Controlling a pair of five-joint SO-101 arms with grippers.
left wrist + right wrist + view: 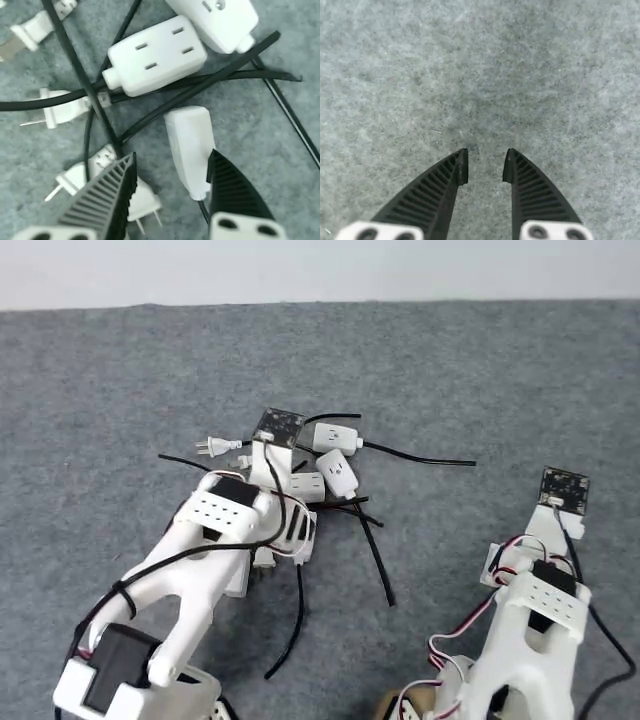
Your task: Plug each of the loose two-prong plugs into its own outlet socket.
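Left arm's jaws gape wide and grip nothing, poised over the tangle of black cords (200, 86) at the middle of the high view. A white outlet socket (189, 145) lies between them, close to one tip, and a two-prong plug (145, 200) sits right at the other tip. Another socket (330, 436) and a loose plug (212, 447) lie just beyond. Right arm's jaws, lower right, stand slightly parted and empty over the bare grey table (480, 65).

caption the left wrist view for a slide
Open left claw framing a white socket block among loose two-prong plugs and black cords.
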